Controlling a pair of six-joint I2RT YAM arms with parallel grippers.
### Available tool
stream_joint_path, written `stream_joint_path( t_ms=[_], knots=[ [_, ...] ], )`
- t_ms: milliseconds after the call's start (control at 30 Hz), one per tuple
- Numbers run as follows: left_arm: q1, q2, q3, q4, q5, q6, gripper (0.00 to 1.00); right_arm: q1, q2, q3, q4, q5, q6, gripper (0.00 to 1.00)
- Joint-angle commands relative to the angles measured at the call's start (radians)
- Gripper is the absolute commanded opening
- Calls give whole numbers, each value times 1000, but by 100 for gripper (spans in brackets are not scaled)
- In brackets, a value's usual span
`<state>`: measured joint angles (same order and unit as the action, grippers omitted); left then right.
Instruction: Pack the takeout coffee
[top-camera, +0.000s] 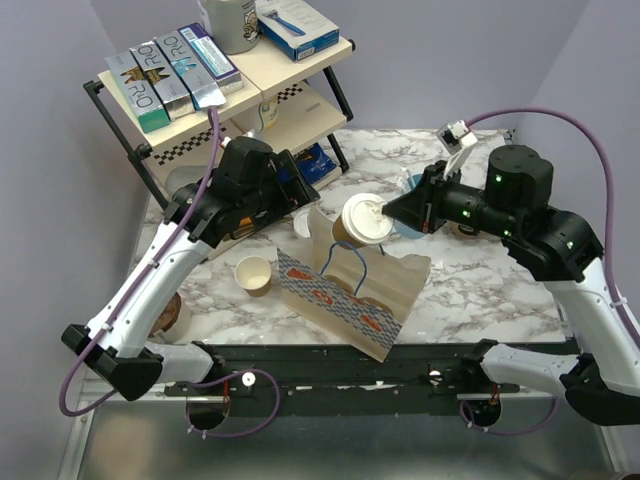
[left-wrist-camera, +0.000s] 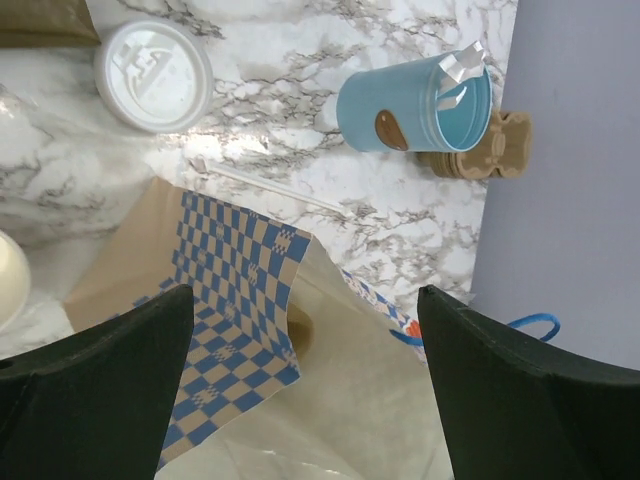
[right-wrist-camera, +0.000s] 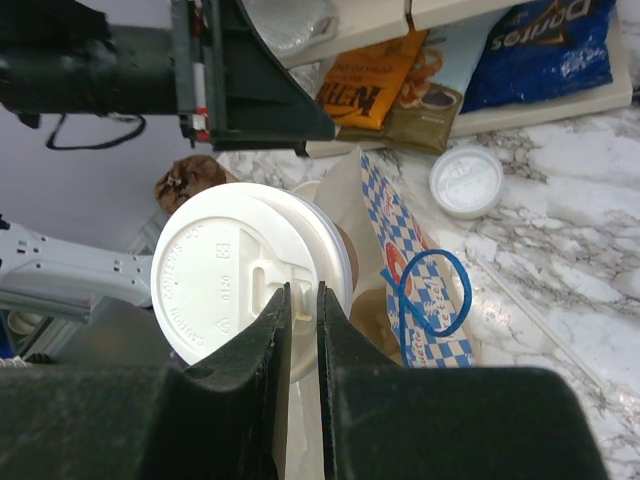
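The takeout coffee (top-camera: 363, 222), a tan paper cup under a white lid (right-wrist-camera: 225, 275), hangs tilted above the mouth of the paper bag (top-camera: 350, 288). My right gripper (top-camera: 384, 213) is shut on the lid's edge, its fingers (right-wrist-camera: 275, 340) pinching the raised rim. The bag (left-wrist-camera: 235, 285) has a blue-checked outside and a blue cord handle (right-wrist-camera: 432, 293). My left gripper (top-camera: 303, 192) is at the bag's upper left edge. In the left wrist view that gripper (left-wrist-camera: 305, 375) is open wide over the bag's opening, with nothing between its fingers.
A lidless tan cup (top-camera: 253, 274) stands left of the bag. A light-blue cup (left-wrist-camera: 412, 102) and a loose white lid (left-wrist-camera: 153, 75) sit behind the bag, with a thin straw (left-wrist-camera: 270, 185) between them. A shelf rack (top-camera: 200, 130) with boxes and snack bags fills the back left.
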<state>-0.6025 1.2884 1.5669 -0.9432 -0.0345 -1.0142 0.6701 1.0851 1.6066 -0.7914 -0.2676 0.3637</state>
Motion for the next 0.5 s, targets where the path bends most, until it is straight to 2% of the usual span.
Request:
stream_joint_path(
  t_ms=[0,200,467],
  knots=[
    [-2,-41,4,-45,-34,180,99,43,35,3,-57,71,-3,1],
    [-11,-92,-129,47,116,265,99,62,42,-53,-68,131,40,1],
    [-22,-150,-220,81,103,351,99,155,107,-36,-132,241,89,1]
  ],
)
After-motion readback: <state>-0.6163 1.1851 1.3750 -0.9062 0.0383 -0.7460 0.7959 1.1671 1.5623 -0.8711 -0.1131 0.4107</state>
